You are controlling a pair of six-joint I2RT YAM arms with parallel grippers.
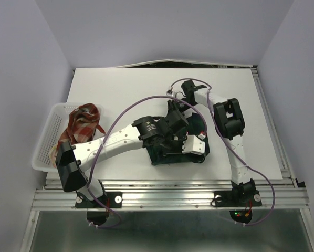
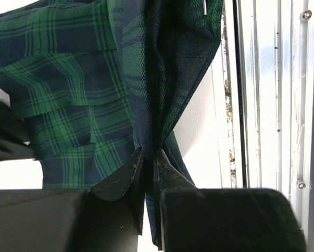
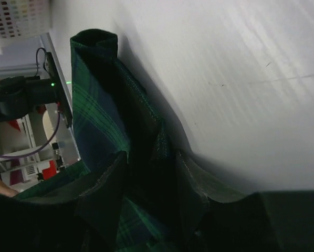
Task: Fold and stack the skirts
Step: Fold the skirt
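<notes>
While the red-and-cream plaid skirt (image 1: pixel 82 123) lay bunched in the white basket (image 1: pixel 44 149) at the table's (image 1: pixel 125 89) left edge, my left gripper (image 2: pixel 149 155) pinched a fold of the dark green-navy plaid skirt (image 2: pixel 67 94) at the near middle. Just beyond, my right gripper (image 3: pixel 150 157) straddled another fold; I could not tell whether it gripped.

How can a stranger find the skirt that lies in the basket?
Look at the white table, then at the white mesh basket on its left edge. The skirt lies crumpled inside it. It is checked red and cream, while the other skirt, at the middle of the table, is dark green and navy.
</notes>
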